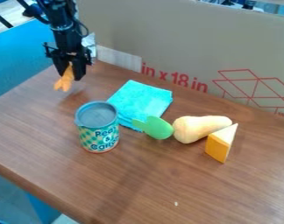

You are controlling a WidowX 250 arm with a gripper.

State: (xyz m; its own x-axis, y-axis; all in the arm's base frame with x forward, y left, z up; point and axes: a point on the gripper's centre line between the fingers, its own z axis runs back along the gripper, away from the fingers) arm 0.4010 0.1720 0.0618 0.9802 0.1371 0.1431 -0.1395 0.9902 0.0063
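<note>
Holding an orange toy [64, 82] over the table [150, 183] near its far left corner.
The gripper [70, 77] is closed around the toy; a can [98, 134] stands near a folded blue cloth [142, 100].

The cloth [143, 99] lies behind the can [98, 129], left of the toy vegetable [194, 127], with the wedge [217, 148] farthest right.

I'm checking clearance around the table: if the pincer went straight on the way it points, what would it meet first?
Pointing down, the pincer would likely meet the brown tabletop, with the orange piece it holds touching first; its height above the surface is hard to judge.
</note>
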